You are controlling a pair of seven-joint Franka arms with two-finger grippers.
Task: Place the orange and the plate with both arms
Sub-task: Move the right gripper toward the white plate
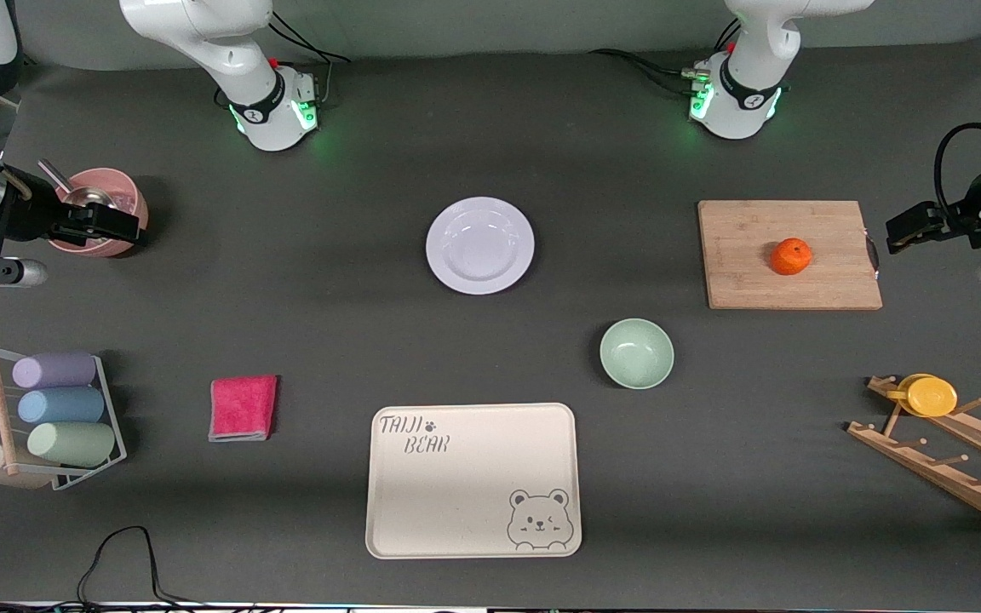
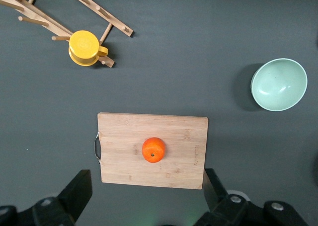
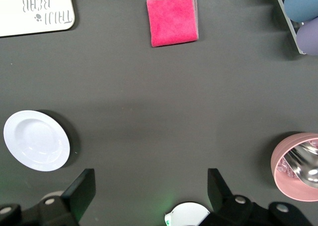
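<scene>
The orange (image 1: 790,256) sits on a wooden cutting board (image 1: 746,281) toward the left arm's end of the table; it also shows in the left wrist view (image 2: 153,150). The lavender-white plate (image 1: 480,245) lies flat mid-table and also shows in the right wrist view (image 3: 36,140). My left gripper (image 1: 895,240) hangs high beside the board, open and empty, and looks down on the board's edge (image 2: 146,181). My right gripper (image 1: 129,230) hangs high by a pink bowl (image 1: 124,197), open and empty, over bare table (image 3: 150,181).
A mint green bowl (image 1: 636,353) stands nearer the camera than the plate. A cream bear tray (image 1: 456,494) lies at the front. A red cloth (image 1: 243,408), a rack of pastel cups (image 1: 56,409) and a wooden rack (image 1: 959,460) with a yellow dish (image 1: 931,396) flank it.
</scene>
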